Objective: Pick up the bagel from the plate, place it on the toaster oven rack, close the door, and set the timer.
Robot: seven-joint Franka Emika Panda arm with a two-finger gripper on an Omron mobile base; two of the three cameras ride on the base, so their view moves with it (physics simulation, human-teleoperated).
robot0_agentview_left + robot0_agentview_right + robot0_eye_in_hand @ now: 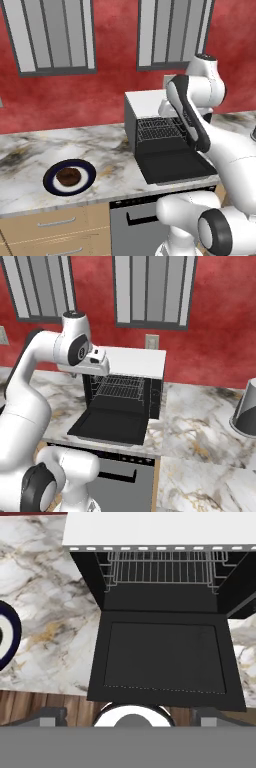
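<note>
The bagel [68,175], small, round and dark brown, lies on the navy-rimmed plate [50,184] on the counter, left of the toaster oven [146,102]. An edge of the plate [12,637] appears at the left of the hand view. The oven's black door [162,657] lies folded down flat, and the grey wire rack [162,568] sits bare inside the cavity. My gripper [129,718] hovers high above the door's front edge, open, its fingertips [50,717] wide apart with nothing between them. It is well to the right of the bagel.
A grey, cone-shaped container [245,412] stands on the counter far right of the oven. A wall outlet [151,342] sits behind the oven. Below the counter edge are a dishwasher front [132,220] and wooden drawers [55,222]. Marble counter runs between plate and oven.
</note>
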